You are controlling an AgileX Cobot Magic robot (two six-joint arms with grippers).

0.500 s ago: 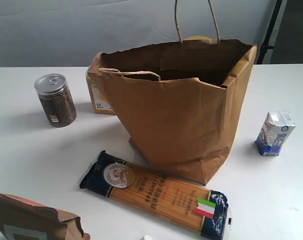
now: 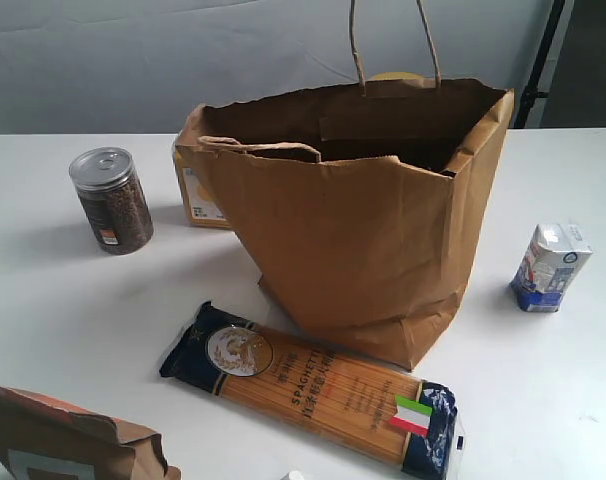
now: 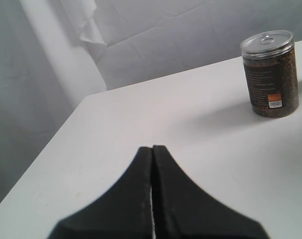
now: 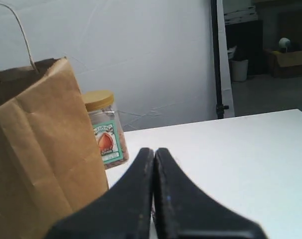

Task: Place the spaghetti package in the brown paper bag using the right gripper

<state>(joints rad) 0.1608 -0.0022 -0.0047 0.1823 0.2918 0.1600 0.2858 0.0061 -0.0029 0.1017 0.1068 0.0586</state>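
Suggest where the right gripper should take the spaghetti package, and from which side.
The spaghetti package lies flat on the table, so only its long edges offer a pinch. Probably best taken mid-length, on the yellow stretch, coming straight down with the jaws closing across the narrow width. The right gripper has its jaws shut, so open them first.

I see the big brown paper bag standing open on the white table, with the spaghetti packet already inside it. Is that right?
Not quite. The spaghetti package is not inside the brown paper bag; it lies flat on the white table in front of it, as the exterior view shows. The bag does stand open.
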